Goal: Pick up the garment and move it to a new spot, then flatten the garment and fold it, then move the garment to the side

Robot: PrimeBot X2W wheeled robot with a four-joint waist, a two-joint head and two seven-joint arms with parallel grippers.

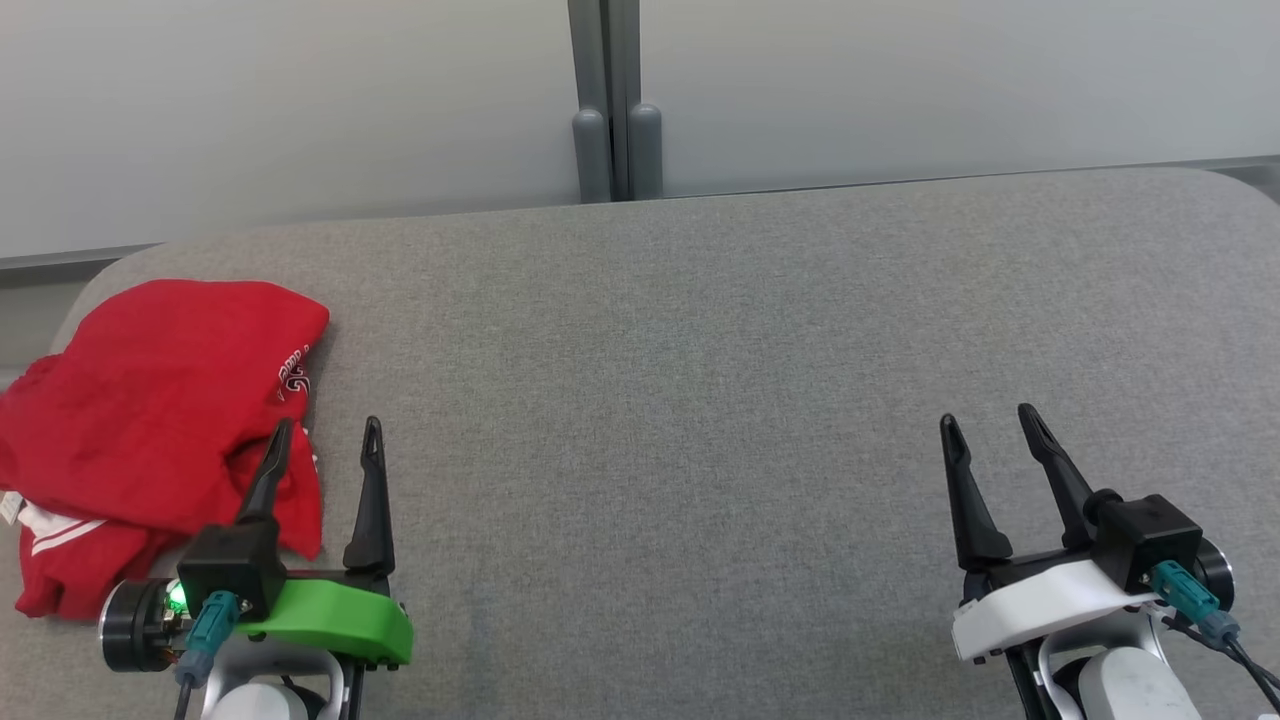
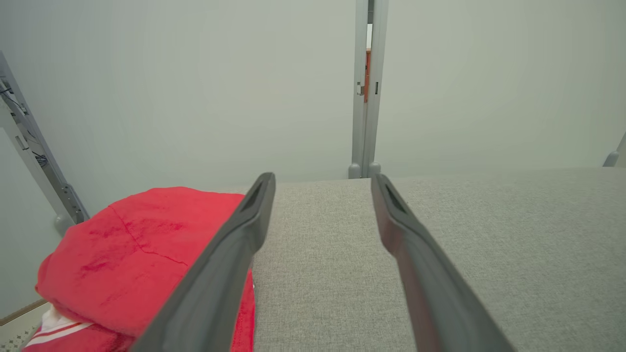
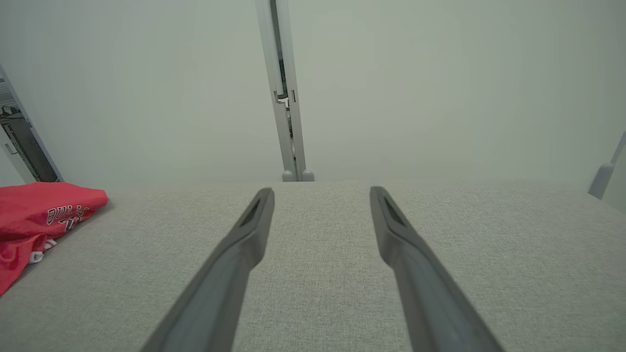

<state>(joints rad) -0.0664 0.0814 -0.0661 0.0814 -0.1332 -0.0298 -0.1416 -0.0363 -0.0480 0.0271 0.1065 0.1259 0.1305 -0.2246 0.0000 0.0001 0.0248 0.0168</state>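
My left fingers [image 1: 371,490] and right fingers [image 1: 966,500] spread, empty, over the bench [image 1: 700,400] — poised, I judge, to grab the rumpled Bulls shirt [image 1: 150,400].

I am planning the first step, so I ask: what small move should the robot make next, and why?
Probably shift the left hand slightly to its left and lower it onto the crumpled red cloth garment. Both hands are open and empty; the garment lies bunched at the left end of the grey fabric-covered table, close beside the left hand and far from the right hand.
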